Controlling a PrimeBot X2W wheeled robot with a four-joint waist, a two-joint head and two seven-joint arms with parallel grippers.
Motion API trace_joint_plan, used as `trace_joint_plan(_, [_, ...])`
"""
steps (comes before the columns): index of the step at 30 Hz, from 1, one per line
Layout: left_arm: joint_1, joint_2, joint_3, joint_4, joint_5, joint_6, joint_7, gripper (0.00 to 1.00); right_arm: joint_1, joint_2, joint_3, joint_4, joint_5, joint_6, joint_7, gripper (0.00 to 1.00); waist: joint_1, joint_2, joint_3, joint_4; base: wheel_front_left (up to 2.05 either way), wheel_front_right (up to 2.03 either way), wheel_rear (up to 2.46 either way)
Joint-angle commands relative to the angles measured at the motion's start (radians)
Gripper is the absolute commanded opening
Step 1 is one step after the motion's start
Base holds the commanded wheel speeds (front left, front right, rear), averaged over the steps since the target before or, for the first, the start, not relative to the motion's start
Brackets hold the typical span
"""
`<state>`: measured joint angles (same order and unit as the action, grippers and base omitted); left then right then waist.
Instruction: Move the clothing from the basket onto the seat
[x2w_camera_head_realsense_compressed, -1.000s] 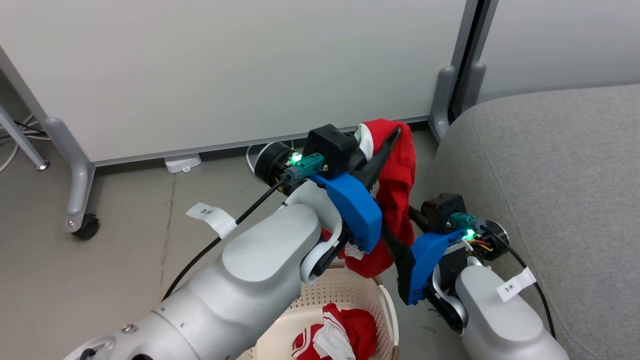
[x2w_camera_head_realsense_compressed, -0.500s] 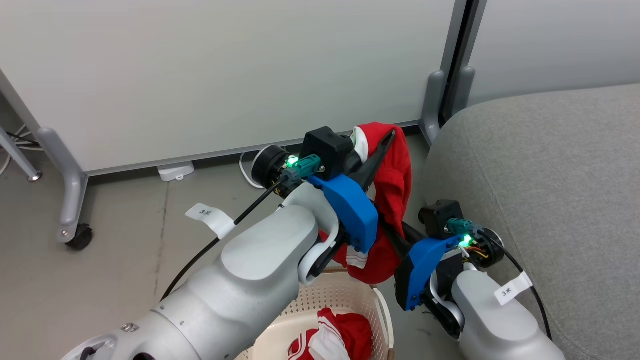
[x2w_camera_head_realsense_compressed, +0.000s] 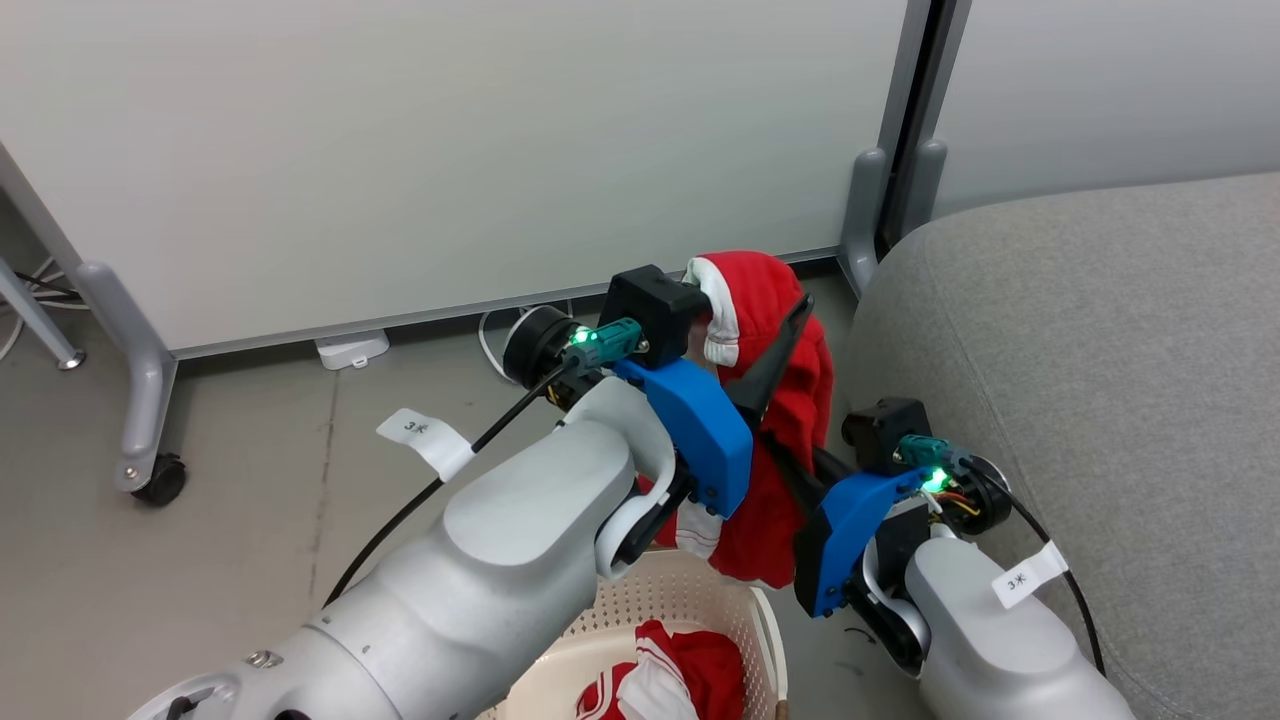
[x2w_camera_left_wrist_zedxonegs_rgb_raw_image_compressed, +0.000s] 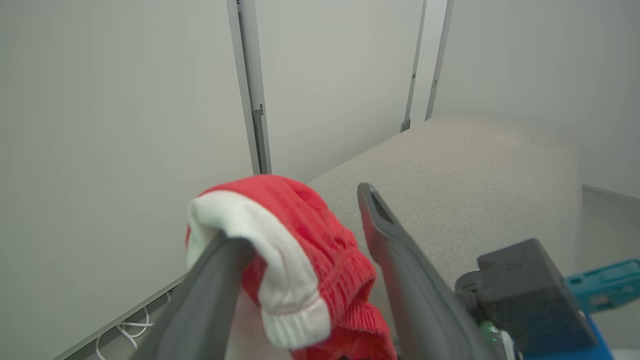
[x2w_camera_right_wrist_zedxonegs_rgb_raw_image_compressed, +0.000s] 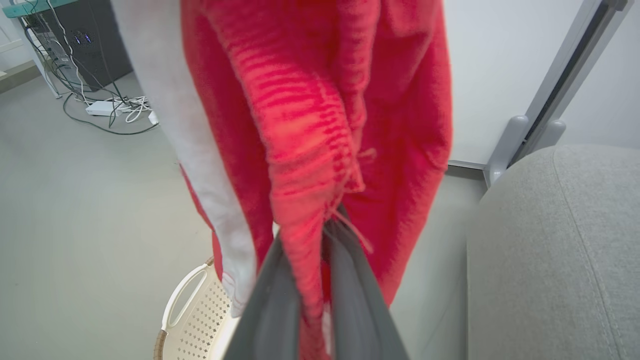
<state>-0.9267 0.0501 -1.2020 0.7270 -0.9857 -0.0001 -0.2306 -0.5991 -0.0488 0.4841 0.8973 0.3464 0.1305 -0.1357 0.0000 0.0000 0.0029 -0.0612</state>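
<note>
Left tool (x2w_camera_head_realsense_compressed: 755, 300) is standing with its jaws wide apart. One finger (x2w_camera_left_wrist_zedxonegs_rgb_raw_image_compressed: 200, 300) is carrying the white waistband of the hanging garment (x2w_camera_head_realsense_compressed: 812, 400), which is draping over that fingertip; the tip of the other finger is showing bare. Right tool (x2w_camera_right_wrist_zedxonegs_rgb_raw_image_compressed: 326, 235) is pinching a red fold of the same garment lower down, with its jaws closed tight on the cloth.

Partition panel (x2w_camera_head_realsense_compressed: 450, 150) is standing across the background on the floor (x2w_camera_head_realsense_compressed: 250, 520).

Seat (x2w_camera_head_realsense_compressed: 1080, 380) is occupying the robot's right side. It is grey and rounded, and a seam is running along its edge in the right wrist view.

Basket (x2w_camera_head_realsense_compressed: 660, 595) is sitting on the floor below both arms, near the foot of the seat.

Hanging garment is dangling in the air between the two tools, above the far rim of the basket and just beside the rounded edge of the seat, apart from the upholstery.

Second garment (x2w_camera_head_realsense_compressed: 690, 670) is lying crumpled inside the basket, red with white stripes.
</note>
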Motion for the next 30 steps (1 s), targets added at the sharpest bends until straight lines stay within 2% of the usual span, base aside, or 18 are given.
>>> trace_joint_plan(1, [0.008, 0.001, -0.003, 0.006, -0.008, -0.001, -0.001, 1.0, -0.02, -0.003, 0.0, 0.006, 0.006, 0.0, -0.01, 0.0, 0.0, 0.0, 0.001, 0.001, 0.0, 0.0, 0.0])
trace_joint_plan(9, [0.061, 0.012, -0.011, 0.021, -0.014, -0.008, -0.01, 1.0, -0.037, -0.003, -0.03, 0.035, -0.001, 0.0, -0.032, 0.0, 0.0, 0.0, 0.004, 0.005, 0.0, 0.0, 0.0])
trace_joint_plan(16, [0.139, 0.066, 0.037, -0.017, 0.009, 0.001, -0.034, 1.0, -0.053, -0.003, -0.059, 0.059, -0.013, 0.0, -0.047, 0.0, 0.0, 0.0, 0.012, 0.005, 0.0, 0.0, 0.0])
trace_joint_plan(21, [0.253, 0.133, 0.139, -0.138, 0.08, -0.009, -0.035, 1.0, -0.064, -0.003, -0.083, 0.071, -0.024, 0.0, -0.057, 0.0, 0.0, 0.0, 0.022, 0.001, 0.0, 0.0, 0.0])
trace_joint_plan(30, [0.49, 0.227, 0.363, -0.336, 0.236, 0.02, -0.036, 1.0, -0.079, -0.003, -0.13, 0.084, -0.055, 0.0, -0.071, 0.0, 0.0, 0.0, 0.035, -0.015, 0.0, 0.0, 0.0])
